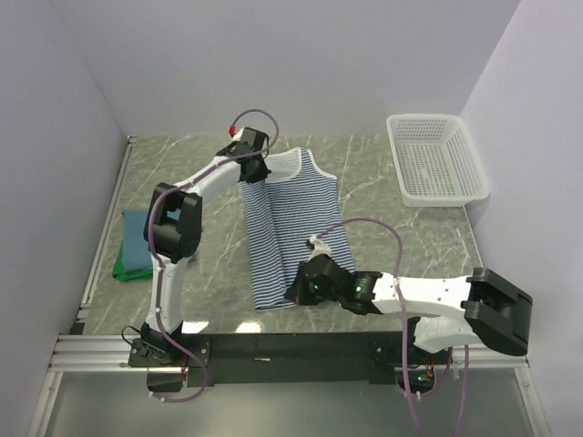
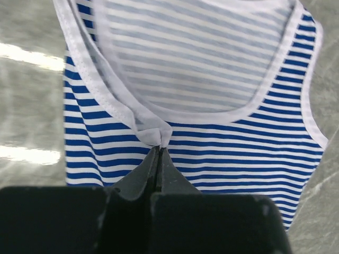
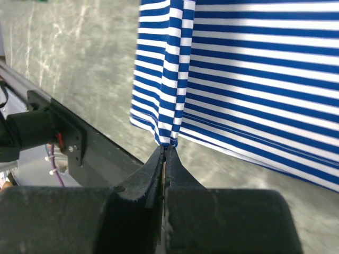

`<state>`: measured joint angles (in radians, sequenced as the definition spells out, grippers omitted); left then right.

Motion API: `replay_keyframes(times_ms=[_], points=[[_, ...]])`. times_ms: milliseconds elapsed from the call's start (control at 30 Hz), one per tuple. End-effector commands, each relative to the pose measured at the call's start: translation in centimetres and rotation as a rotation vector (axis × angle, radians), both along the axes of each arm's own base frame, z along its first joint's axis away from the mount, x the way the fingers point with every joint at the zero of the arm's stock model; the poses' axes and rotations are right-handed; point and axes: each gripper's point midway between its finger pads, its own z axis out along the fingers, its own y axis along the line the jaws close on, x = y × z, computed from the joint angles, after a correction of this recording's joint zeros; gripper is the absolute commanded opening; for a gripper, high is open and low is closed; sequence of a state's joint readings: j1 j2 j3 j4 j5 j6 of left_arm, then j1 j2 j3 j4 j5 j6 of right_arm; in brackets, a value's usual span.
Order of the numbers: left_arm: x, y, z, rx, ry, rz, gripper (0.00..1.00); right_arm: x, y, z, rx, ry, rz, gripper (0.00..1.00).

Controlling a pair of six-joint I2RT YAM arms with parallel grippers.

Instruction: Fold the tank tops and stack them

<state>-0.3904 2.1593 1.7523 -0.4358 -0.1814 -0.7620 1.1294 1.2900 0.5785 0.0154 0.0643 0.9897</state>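
Observation:
The navy-and-white striped tank top [image 1: 290, 218] lies lengthwise in the middle of the table, neck end far. My left gripper [image 1: 258, 169] is shut on its white shoulder strap [image 2: 153, 135] at the far left corner. My right gripper [image 1: 296, 293] is shut on the top's near hem corner [image 3: 168, 138], which is pinched up into a fold. The teal-blue tank top [image 1: 139, 235] lies folded on the green tank top [image 1: 126, 269] at the left edge of the table.
A white plastic mesh basket [image 1: 435, 158] stands at the far right. The black rail [image 1: 273, 346] with both arm bases runs along the near edge. Grey walls close in the left, back and right sides.

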Motion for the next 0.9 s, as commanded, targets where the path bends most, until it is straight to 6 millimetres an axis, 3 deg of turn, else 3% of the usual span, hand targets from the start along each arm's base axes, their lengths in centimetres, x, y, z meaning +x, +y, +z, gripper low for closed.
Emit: replay_keyframes(times_ms=[0, 400, 433, 500, 567, 600, 633, 667, 733, 767, 833, 867], points=[[2.1, -2.0, 2.6, -0.035, -0.088, 0.014, 0.01, 0.2, -1.0, 0.3, 0.031, -0.005, -0.053, 0.0], [1.9, -4.6, 0.1, -0.055, -0.063, -0.03, 0.02, -0.3, -3.0, -2.4, -0.02, 0.022, -0.088, 0.0], [1.8, -4.8, 0.2, -0.061, -0.063, -0.035, 0.06, -0.3, -3.0, -2.4, -0.023, 0.023, -0.092, 0.0], [1.7, -5.0, 0.2, -0.068, -0.067, -0.047, 0.28, -0.2, -3.4, -2.5, -0.042, 0.019, -0.106, 0.05], [1.7, -5.0, 1.2, -0.074, -0.096, -0.058, 0.46, -0.1, -4.7, -2.8, -0.092, 0.009, -0.144, 0.22], [1.7, -5.0, 1.6, -0.076, -0.113, -0.062, 0.5, -0.1, -5.1, -2.6, -0.1, 0.0, -0.159, 0.29], [1.6, -4.9, 3.5, -0.086, -0.149, -0.065, 0.54, 0.0, -5.5, -2.5, -0.108, -0.009, -0.173, 0.39], [1.3, -4.4, 3.4, -0.079, -0.15, -0.058, 0.56, 0.4, -6.2, -1.8, -0.11, -0.037, -0.208, 0.41], [1.1, -3.7, 5.8, -0.098, -0.196, -0.032, 0.56, 0.5, -6.5, -0.7, -0.108, -0.067, -0.22, 0.42], [0.7, -2.8, 5.2, -0.092, -0.184, -0.014, 0.53, 0.8, -6.9, 0.0, -0.114, -0.093, -0.228, 0.42], [0.3, -2.0, 6.1, -0.111, -0.194, 0.025, 0.49, 1.1, -6.1, 1.6, -0.095, -0.13, -0.211, 0.42], [-0.2, -1.3, 5.3, -0.104, -0.176, 0.042, 0.39, 1.3, -5.9, 1.5, -0.126, -0.149, -0.187, 0.42]])
